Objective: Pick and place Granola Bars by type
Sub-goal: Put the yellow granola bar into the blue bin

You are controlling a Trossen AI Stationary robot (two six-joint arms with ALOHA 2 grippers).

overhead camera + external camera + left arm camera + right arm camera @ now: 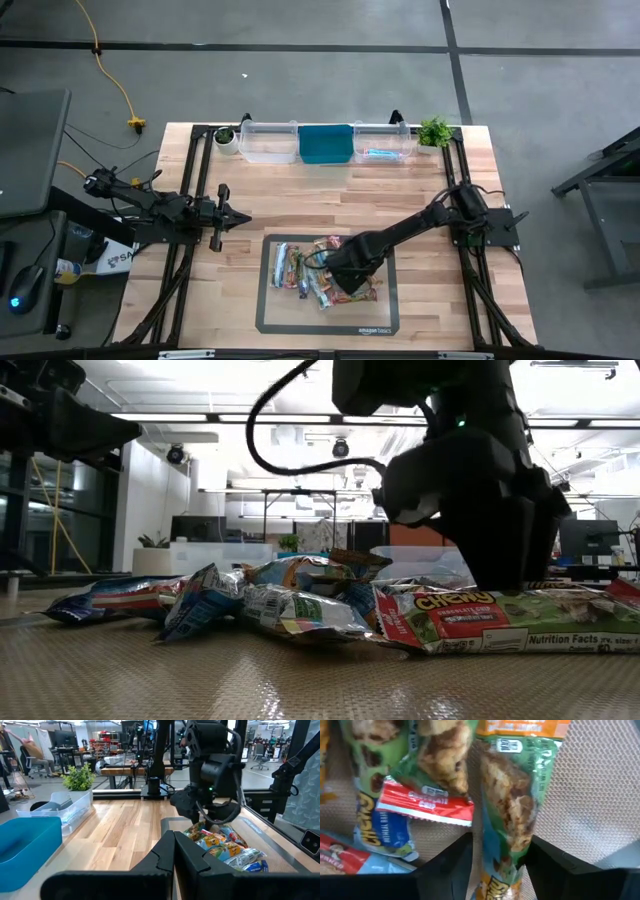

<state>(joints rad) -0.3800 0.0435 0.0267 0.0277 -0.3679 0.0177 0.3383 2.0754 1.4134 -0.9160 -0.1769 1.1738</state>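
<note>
Green-wrapped bar (507, 820) right under lens, lying between right gripper (495, 865) fingers, partly open, not yet clamped. Bar pile (315, 270) on mat (270, 322), table's 6 o'clock. Centre, squeeze only this wrapper. Left gripper (240, 216) waits at 9 o'clock, pinched closed, empty.

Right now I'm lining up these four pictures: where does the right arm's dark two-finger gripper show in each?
High view: the right gripper is down on the pile of shiny-wrapped granola bars, right of centre.
Low view: upper right, fingers reaching the pile.
Left wrist view: centre, beyond the left gripper, over the bars.
Right wrist view: bottom edge, fingers either side of a green bar.
Shared landmark: the bar pile.
</note>
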